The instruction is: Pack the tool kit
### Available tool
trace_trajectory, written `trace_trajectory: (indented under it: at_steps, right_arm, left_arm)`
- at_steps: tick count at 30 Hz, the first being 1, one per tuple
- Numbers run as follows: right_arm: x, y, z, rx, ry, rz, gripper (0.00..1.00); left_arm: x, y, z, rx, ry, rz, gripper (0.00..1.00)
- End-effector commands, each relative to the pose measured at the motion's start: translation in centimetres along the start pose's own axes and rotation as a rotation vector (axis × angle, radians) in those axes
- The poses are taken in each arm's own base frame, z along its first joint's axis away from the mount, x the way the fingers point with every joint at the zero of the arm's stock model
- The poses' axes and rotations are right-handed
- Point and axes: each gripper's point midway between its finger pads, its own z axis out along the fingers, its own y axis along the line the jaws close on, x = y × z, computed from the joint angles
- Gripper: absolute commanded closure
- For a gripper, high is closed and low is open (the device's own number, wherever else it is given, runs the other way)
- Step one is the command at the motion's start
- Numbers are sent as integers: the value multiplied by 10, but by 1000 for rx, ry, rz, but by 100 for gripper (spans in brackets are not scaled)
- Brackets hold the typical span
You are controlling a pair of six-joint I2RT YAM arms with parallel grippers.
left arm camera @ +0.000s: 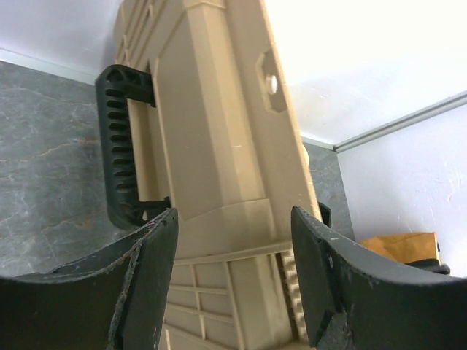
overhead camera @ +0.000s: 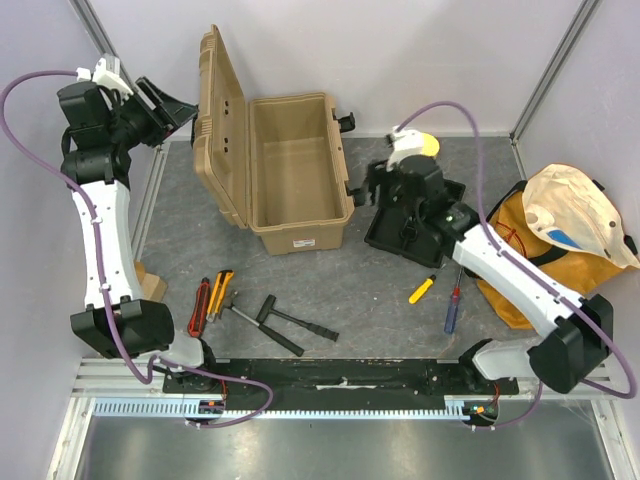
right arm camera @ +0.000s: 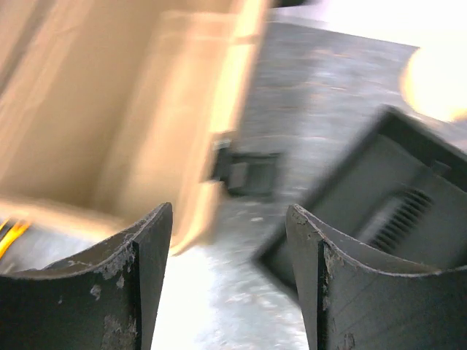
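Note:
The tan toolbox [overhead camera: 295, 170] stands open in the middle of the table, its inside bare and its lid [overhead camera: 222, 120] upright on the left. My left gripper [overhead camera: 183, 108] is open just left of the lid. In the left wrist view the lid [left arm camera: 219, 146] and its black handle [left arm camera: 120, 146] fill the space ahead of the open left gripper [left arm camera: 233, 240]. The black inner tray [overhead camera: 415, 220] lies tilted on the table right of the box. My right gripper [overhead camera: 370, 185] is open and empty between box and tray. The blurred right wrist view shows the right gripper [right arm camera: 228, 240], the box wall [right arm camera: 109, 95] and the tray [right arm camera: 387, 197].
Hand tools lie on the grey mat: a yellow-handled screwdriver [overhead camera: 422, 289], a blue-and-red screwdriver [overhead camera: 452, 310], a red knife [overhead camera: 200, 305], yellow-handled pliers [overhead camera: 220, 293] and a black hammer [overhead camera: 285, 322]. An orange fabric bag [overhead camera: 560, 235] sits at the right edge.

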Motion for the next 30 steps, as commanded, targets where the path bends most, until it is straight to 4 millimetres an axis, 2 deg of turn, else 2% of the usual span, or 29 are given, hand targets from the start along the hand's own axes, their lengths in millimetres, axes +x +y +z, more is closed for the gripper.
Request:
trace_trajectory:
  at_steps: [1, 5, 9, 11, 14, 18, 19, 23, 28, 30]
  right_arm:
    - [20, 93, -37, -402, -11, -205, 30]
    - [63, 144, -58, -567, 37, -255, 30]
    - [115, 186, -72, -638, 110, -387, 30]
    - [149, 204, -74, -660, 164, -457, 30]
    - [190, 219, -71, -674, 220, -571, 30]
    - [238, 222, -51, -644, 283, -599, 35]
    - [240, 231, -49, -658, 268, -582, 35]
    - [266, 241, -47, -685, 306, -609, 38]
    - [292, 246, -50, -702, 342, -643, 38]
    - [296, 246, -51, -695, 342, -642, 38]
  left_arm:
    - [-9, -39, -19, 86, -36, 77, 31]
    - [-2, -50, -26, 88, -34, 99, 31]
    - [6, -59, -34, 88, -26, 114, 31]
    - [13, -66, -35, 101, -16, 121, 31]
    - [23, -73, -36, 114, 6, 130, 31]
    - [33, -70, -39, 95, 20, 145, 31]
    - [36, -68, -41, 86, 22, 150, 31]
    - [42, -67, -45, 62, 26, 169, 31]
    - [40, -68, -47, 52, 15, 181, 30]
    - [39, -67, -48, 44, 11, 183, 30]
